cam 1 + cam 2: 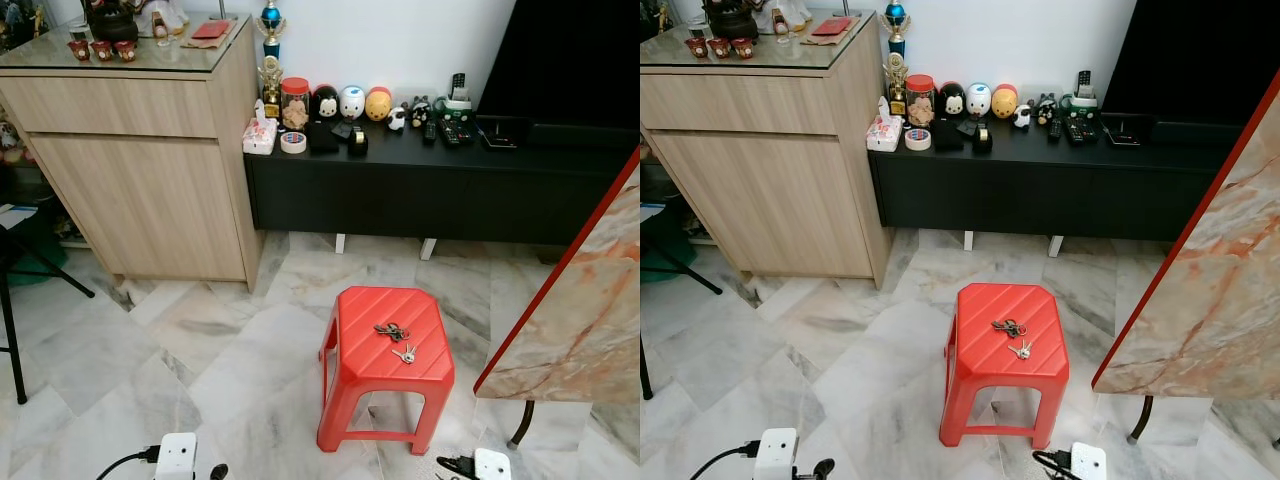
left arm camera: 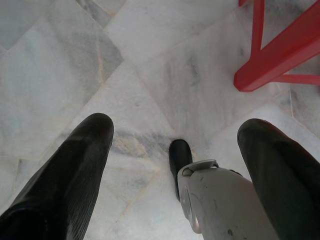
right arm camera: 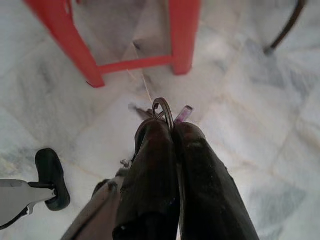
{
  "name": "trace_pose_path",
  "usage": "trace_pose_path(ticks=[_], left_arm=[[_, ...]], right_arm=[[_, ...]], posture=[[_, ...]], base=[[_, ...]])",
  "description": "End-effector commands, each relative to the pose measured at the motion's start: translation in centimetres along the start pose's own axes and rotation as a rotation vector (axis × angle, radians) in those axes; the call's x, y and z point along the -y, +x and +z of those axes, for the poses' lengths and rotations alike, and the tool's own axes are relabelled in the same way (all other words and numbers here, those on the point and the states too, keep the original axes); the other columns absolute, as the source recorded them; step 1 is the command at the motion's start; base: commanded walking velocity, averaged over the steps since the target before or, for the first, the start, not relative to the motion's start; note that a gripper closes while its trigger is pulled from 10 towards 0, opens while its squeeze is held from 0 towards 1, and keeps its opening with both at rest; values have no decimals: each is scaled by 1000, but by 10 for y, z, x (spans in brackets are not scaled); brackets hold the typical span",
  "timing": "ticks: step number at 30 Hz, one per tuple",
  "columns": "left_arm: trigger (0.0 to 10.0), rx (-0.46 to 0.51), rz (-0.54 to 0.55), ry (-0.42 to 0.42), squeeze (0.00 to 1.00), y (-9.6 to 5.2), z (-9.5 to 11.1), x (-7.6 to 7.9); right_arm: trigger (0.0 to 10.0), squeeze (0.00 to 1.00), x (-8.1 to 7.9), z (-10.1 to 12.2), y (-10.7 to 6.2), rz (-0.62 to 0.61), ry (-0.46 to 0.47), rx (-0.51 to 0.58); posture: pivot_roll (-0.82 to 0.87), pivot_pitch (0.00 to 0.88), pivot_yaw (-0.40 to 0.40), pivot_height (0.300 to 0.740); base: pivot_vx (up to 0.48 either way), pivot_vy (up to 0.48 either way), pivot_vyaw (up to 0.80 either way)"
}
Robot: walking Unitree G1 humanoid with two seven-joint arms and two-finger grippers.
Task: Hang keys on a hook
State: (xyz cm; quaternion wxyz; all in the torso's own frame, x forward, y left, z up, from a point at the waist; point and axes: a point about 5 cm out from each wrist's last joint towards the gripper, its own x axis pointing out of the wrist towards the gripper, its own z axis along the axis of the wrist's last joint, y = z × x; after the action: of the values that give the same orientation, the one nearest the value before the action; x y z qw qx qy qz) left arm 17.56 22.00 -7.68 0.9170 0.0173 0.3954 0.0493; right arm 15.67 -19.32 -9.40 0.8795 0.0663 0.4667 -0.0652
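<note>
A bunch of keys point(image 1: 393, 331) lies on top of the red plastic stool point(image 1: 352, 352), which stands on the marble floor point(image 1: 230, 350) in front of a black low cabinet point(image 1: 420, 195) and beside a wooden cabinet point(image 1: 140, 160). The left hand point(image 2: 175, 165) hangs low over the floor near a stool leg, its fingers point(image 2: 75, 165) spread wide with nothing between them. The right hand point(image 3: 170, 125) hangs near the stool's feet, fingers pressed together, pinching another bunch of keys by its metal ring point(image 3: 164, 111) at their tips.
</note>
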Motion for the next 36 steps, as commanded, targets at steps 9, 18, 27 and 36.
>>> trace_pose_path(ticks=[9,18,27,36], left_arm=[[10000,-15,-1,6,0,0,-1,-1],[10000,-13,1,2,0,0,-1,0],[10000,-21,-1,17,0,-1,-4,1],[10000,-22,3,15,0,-1,-5,1]], right_arm=[[10000,0,-5,6,2,9,120,30],[10000,0,-12,-2,1,-9,170,6],[10000,0,-15,-3,1,-11,184,9],[10000,0,-16,-5,0,-2,180,9]], posture=[[-43,16,-47,740],[-34,2,-56,740],[-35,0,-59,740],[-35,0,-61,740]], base=[[0,0,0],[0,0,0],[0,-135,0],[0,-336,0]])
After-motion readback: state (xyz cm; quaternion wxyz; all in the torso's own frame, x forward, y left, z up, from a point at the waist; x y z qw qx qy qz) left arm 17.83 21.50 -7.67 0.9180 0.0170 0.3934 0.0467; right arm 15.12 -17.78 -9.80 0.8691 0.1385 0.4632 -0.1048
